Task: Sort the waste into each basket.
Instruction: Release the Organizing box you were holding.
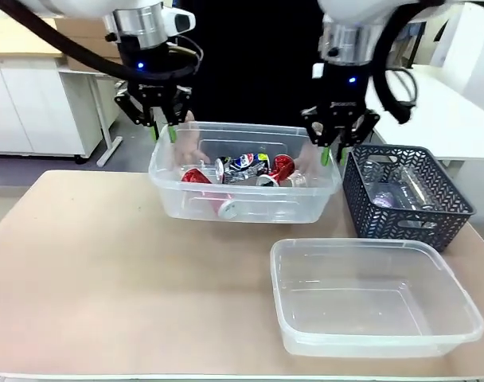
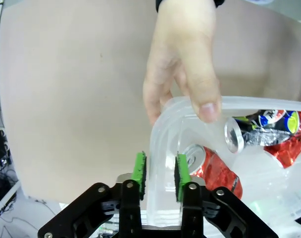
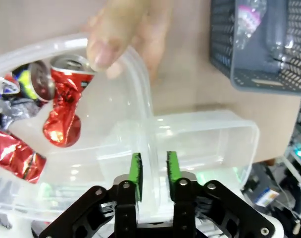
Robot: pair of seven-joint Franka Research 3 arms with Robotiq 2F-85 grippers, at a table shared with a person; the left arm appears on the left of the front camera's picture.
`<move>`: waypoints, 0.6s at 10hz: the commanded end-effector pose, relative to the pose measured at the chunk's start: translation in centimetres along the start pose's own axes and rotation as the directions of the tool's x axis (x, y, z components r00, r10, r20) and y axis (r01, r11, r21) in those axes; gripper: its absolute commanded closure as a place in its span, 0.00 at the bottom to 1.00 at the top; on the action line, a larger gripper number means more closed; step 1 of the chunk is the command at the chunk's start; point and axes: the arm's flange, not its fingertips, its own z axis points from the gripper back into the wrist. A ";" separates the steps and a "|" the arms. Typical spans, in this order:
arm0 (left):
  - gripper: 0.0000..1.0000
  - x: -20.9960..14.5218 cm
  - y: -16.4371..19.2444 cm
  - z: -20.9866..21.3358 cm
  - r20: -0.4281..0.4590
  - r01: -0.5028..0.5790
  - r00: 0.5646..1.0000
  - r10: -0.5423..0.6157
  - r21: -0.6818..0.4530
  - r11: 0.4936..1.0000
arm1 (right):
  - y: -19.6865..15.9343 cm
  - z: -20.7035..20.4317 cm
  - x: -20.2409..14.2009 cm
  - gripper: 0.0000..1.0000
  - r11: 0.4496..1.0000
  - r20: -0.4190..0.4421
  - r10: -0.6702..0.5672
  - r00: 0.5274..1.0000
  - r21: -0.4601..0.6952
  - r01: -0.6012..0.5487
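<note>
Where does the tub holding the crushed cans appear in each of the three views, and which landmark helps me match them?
Front view: the tub with cans is held up by a person's hands at the centre, over the far side of the table, between both pincers.
Left wrist view: its corner rim rises between the left pincer's pads, lower middle to right.
Right wrist view: its rim runs from upper left down between the right pincer's pads.
Shared landmark: the red cans inside.
</note>
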 end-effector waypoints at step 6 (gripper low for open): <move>0.00 -1.1 0.6 0.8 0.045 0.009 0.999 -0.009 0.003 1.000 | -2.3 -1.1 -1.9 0.00 0.987 0.120 -0.049 0.992 0.161 0.029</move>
